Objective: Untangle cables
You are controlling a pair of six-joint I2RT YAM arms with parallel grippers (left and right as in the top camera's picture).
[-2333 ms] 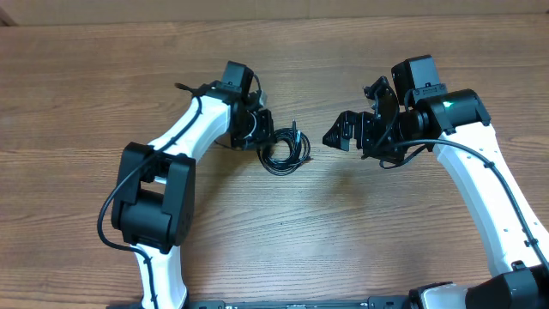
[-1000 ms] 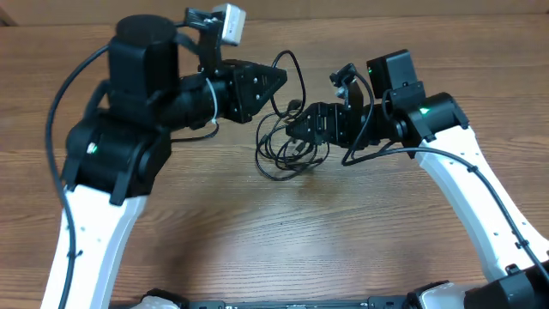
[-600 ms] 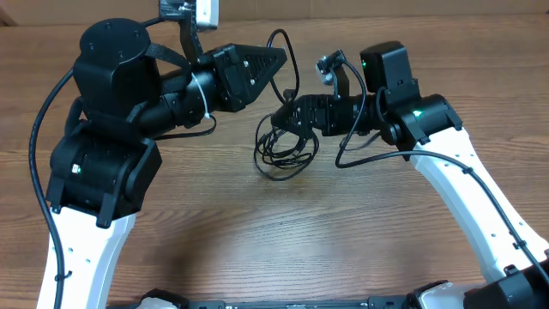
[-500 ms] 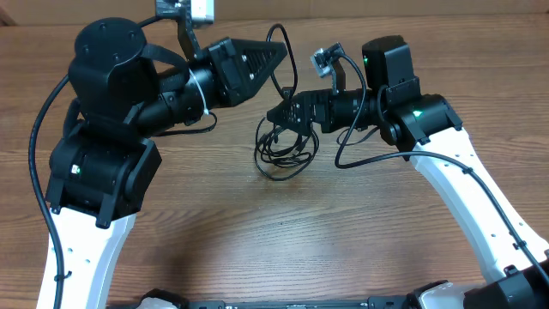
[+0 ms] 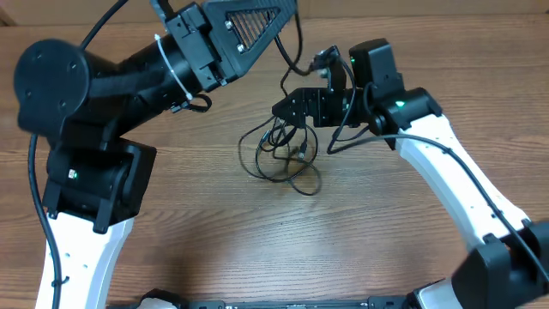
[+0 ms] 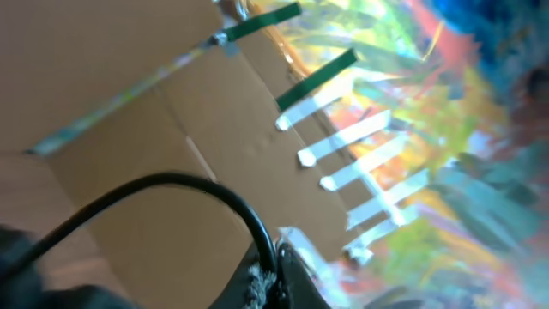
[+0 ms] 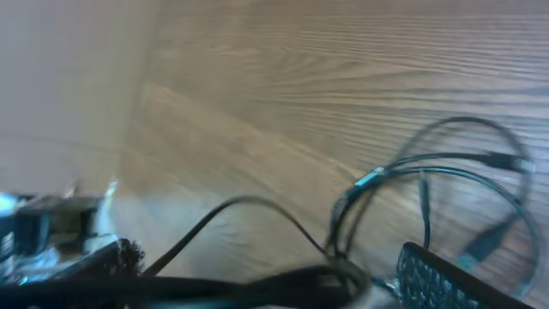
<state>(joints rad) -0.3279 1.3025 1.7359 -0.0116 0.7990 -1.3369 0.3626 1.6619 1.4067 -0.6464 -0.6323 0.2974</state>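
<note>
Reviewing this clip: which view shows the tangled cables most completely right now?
Overhead. It shows the cables whole: loose loops on the table with strands running upward. The right wrist view catches only a few blurred loops; the left wrist view shows one black strand against cardboard.

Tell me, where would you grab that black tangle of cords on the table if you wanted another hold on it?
Probably the loose loop of the cords lying flat on the table at the tangle's near edge, taken from above on the near side. It sticks out alone, while the left gripper and right gripper crowd the far side.
</note>
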